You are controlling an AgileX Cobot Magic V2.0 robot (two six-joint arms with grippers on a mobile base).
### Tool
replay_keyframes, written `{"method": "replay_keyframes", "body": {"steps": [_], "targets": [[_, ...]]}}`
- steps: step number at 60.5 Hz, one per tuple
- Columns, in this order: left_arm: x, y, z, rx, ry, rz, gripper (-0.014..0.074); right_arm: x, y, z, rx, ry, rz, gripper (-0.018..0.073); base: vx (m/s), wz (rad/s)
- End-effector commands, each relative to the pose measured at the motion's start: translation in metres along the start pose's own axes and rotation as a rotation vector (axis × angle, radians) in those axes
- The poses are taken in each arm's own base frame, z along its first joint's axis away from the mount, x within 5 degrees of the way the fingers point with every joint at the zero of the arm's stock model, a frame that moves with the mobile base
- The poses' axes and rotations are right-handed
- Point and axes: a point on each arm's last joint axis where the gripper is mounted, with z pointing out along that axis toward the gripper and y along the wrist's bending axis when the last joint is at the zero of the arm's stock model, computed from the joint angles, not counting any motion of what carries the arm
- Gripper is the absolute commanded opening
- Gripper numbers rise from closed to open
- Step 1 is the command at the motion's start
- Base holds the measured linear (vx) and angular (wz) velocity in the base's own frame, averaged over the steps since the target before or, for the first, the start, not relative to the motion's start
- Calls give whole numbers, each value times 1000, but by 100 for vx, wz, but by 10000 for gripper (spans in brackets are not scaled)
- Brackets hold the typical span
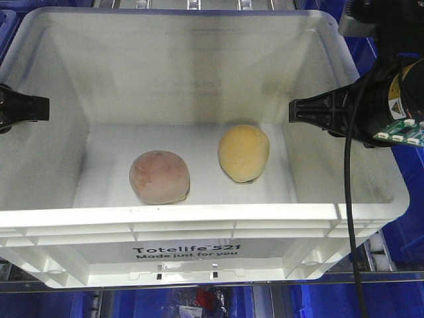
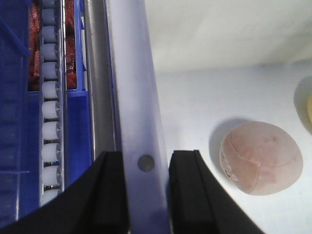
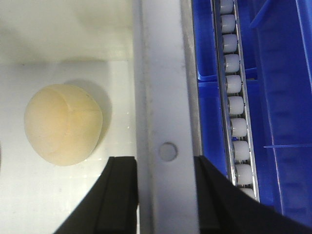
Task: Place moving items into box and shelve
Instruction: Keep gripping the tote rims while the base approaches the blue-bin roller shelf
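The white box (image 1: 199, 215), printed "Totelife 521", fills the front view. On its floor lie both moving items: a dusty pink ball (image 1: 159, 177) at the left and a yellow-orange ball (image 1: 244, 152) at the right. My left gripper (image 1: 26, 107) is shut on the box's left rim (image 2: 136, 97), one finger on each side of it (image 2: 146, 165), with the pink ball (image 2: 261, 158) just inside. My right gripper (image 1: 318, 109) clamps the right rim (image 3: 161, 73) the same way (image 3: 165, 163), beside the yellow ball (image 3: 63, 124).
Roller rails (image 2: 50, 97) (image 3: 234, 97) run along both sides of the box. Blue bins (image 3: 282, 97) (image 2: 78, 126) flank it, and one holds red items (image 2: 73, 44). More blue bins (image 1: 199, 301) sit below the box's front, and a black cable (image 1: 351, 199) hangs by the right arm.
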Motion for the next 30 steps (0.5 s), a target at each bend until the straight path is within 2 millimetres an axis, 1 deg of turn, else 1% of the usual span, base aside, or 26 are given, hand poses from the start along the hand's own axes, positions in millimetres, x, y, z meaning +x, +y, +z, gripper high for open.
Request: {"method": "replay_keyframes", "body": {"steps": [1, 18, 30], "targets": [[-17, 0, -19, 39, -176, 14, -22, -20, -10, -19, 3, -183, -20, 75, 0, 0], [-17, 0, -19, 39, -176, 14, -22, -20, -10, -19, 3, -184, -20, 75, 0, 0], [-20, -1, -19, 49, -203, 16, -22, -24, -11, -20, 5, -220, -34, 75, 0, 0]]}}
